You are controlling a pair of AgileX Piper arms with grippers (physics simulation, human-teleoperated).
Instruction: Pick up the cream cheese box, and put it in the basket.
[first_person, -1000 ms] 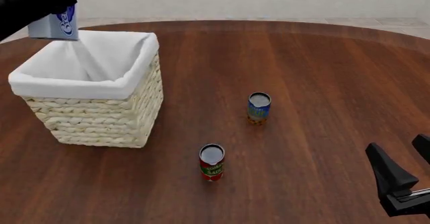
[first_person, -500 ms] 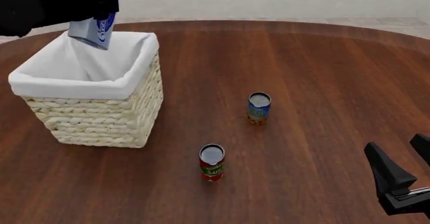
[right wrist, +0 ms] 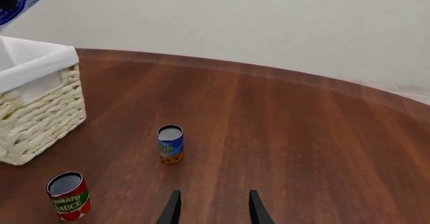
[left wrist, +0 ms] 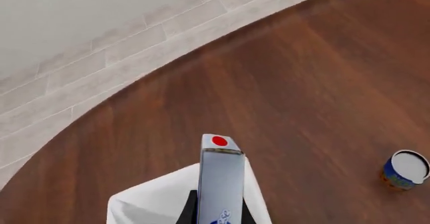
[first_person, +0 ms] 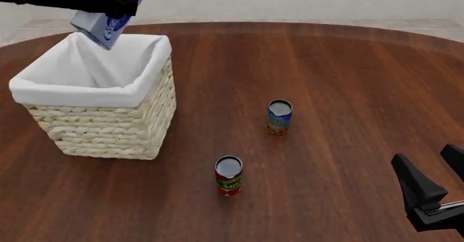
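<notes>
My left gripper is shut on the cream cheese box, a white and pale-blue carton with a blue logo. It holds the box tilted in the air above the far rim of the basket, a woven cream basket with a white liner. In the left wrist view the box stands between the fingers, above the liner. My right gripper is open and empty, low at the near right. In the right wrist view the gripper points at bare table; the basket and the box show at one side.
A small blue-labelled can stands upright mid-table, also seen in the left wrist view and the right wrist view. A small red-labelled can stands nearer the front, and it shows in the right wrist view. The round wooden table ends at a pale wall.
My left gripper has carried the box to the right, from beyond the basket's far left corner to above its far rim, and tilted it. The right arm has barely moved.
</notes>
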